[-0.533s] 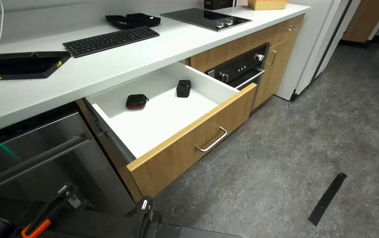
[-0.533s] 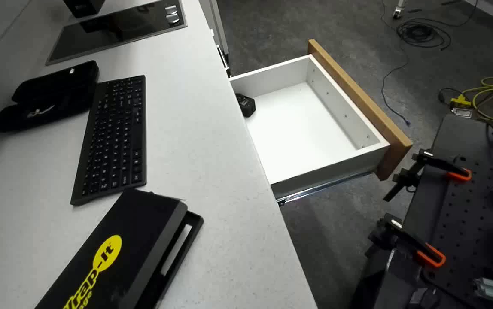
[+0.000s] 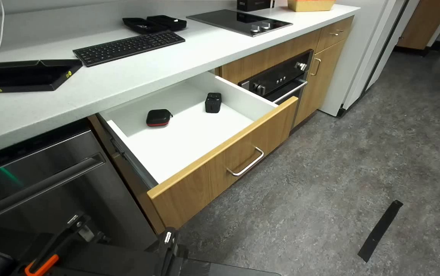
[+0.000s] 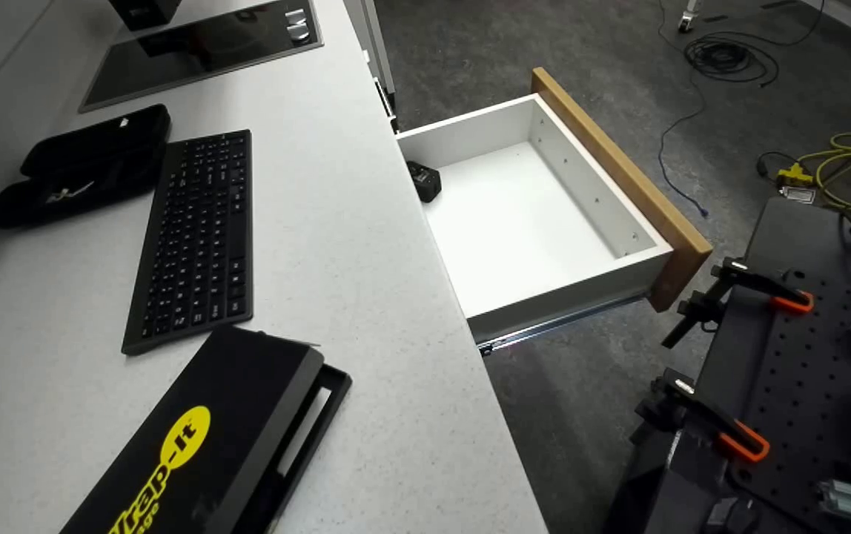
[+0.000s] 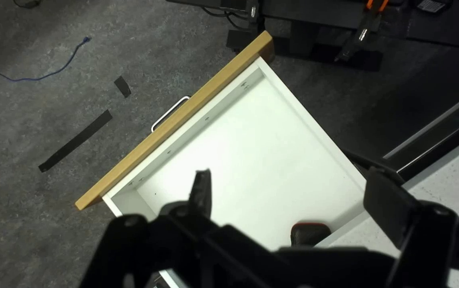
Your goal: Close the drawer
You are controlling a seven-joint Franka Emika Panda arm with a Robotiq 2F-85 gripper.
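The drawer [image 3: 197, 191] stands pulled out from beneath the desk [image 3: 212, 50] in both exterior views, its silver bar handle [image 3: 249, 165] on the outer face of the oak front. Inside, toward the rear, a small black-and-red case [image 3: 158, 117] and a black block [image 3: 213, 102] rest apart on the white bottom. In the wrist view the fingers [image 5: 385, 208] are spread wide, the drawer's pale interior showing between them. In an exterior view, a black-fronted oven [image 3: 281, 82] sits on one side of the drawer and a steel-fronted appliance [image 3: 51, 180] on the other. A keyboard [image 4: 196, 237] lies on the desk between an open black case [image 4: 84, 165] and a black box [image 4: 203, 437] with yellow lettering. A cooktop [image 3: 235, 21] sits farther along, past that open case.
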